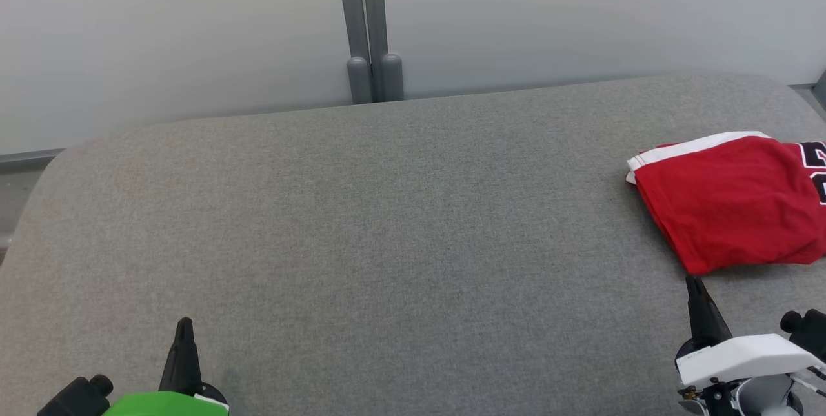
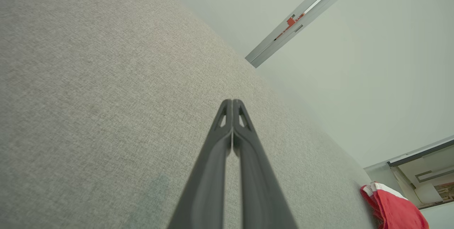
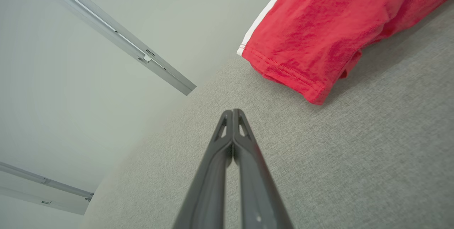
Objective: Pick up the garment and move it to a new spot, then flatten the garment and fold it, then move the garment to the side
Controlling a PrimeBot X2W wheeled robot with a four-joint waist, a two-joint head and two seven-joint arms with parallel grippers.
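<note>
The garment (image 1: 732,200) is a red shirt with a white band and dark lettering, folded into a compact stack at the right edge of the grey padded table (image 1: 387,229). It also appears in the left wrist view as the garment (image 2: 393,206) and in the right wrist view as the garment (image 3: 330,26). My right gripper (image 1: 694,284) is shut and empty, its tip just short of the garment's near corner, not touching it. My left gripper (image 1: 184,324) is shut and empty at the lower left, far from the garment. Both fingers are pressed together at my left gripper (image 2: 232,102) and my right gripper (image 3: 232,112).
A pale wall runs behind the table with a grey vertical post (image 1: 368,29) at its middle. The table's back edge is rounded at the far left corner (image 1: 71,151). Bare grey fabric stretches across the middle and left of the table.
</note>
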